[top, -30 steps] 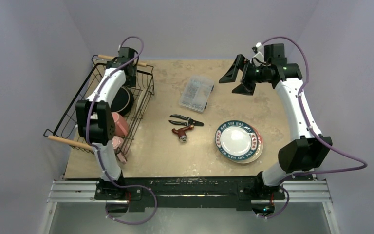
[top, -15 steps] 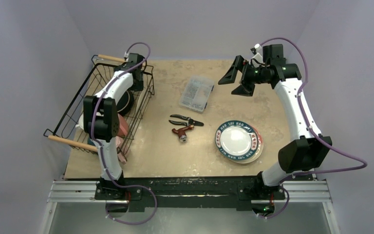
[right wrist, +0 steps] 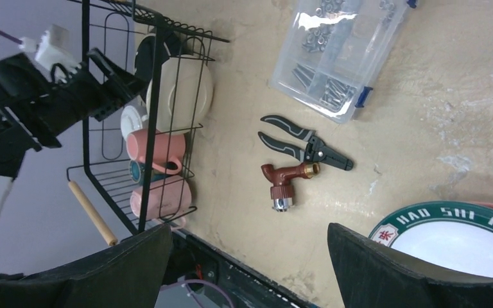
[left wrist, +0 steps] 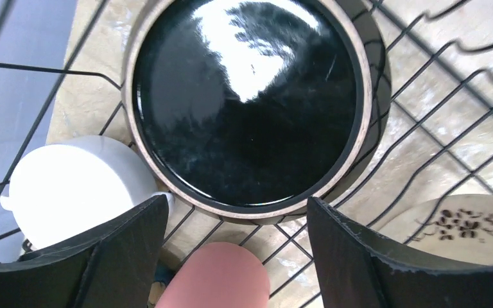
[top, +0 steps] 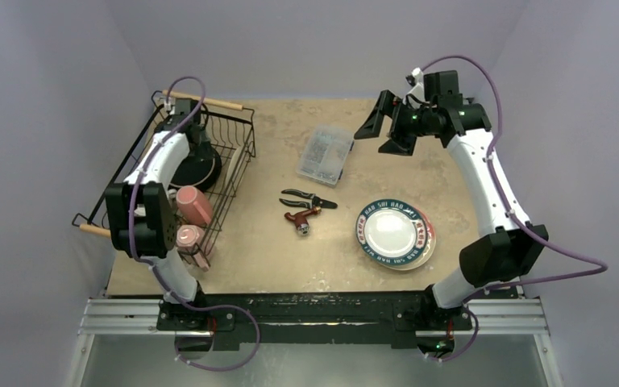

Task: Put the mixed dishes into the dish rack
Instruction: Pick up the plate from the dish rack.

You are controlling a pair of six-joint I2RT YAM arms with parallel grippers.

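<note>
The dish rack [top: 238, 153] stands at the table's left, a black wire basket. In it lie a glossy black bowl with a cream rim [left wrist: 247, 102], a white cup [left wrist: 70, 186], two pink mugs [top: 192, 204] and a cream patterned saucer [left wrist: 465, 224]. My left gripper [top: 192, 143] hangs open and empty above the black bowl, with a pink mug [left wrist: 215, 276] between its fingers below. The teal-patterned plate [top: 395, 232] lies on the table at the right, on top of a red-rimmed one. My right gripper [top: 369, 143] is open and empty, high over the back of the table.
A clear compartment box [top: 325, 153] sits mid-table at the back. Black pliers [top: 309, 197] and a red-brown tap fitting [top: 301, 218] lie in the middle. The rack's wooden handles [top: 205, 101] stick out at its back and front ends.
My left arm has swung to the left over the rack, uncovering the pink mugs. My right gripper has shifted slightly left and back.
</note>
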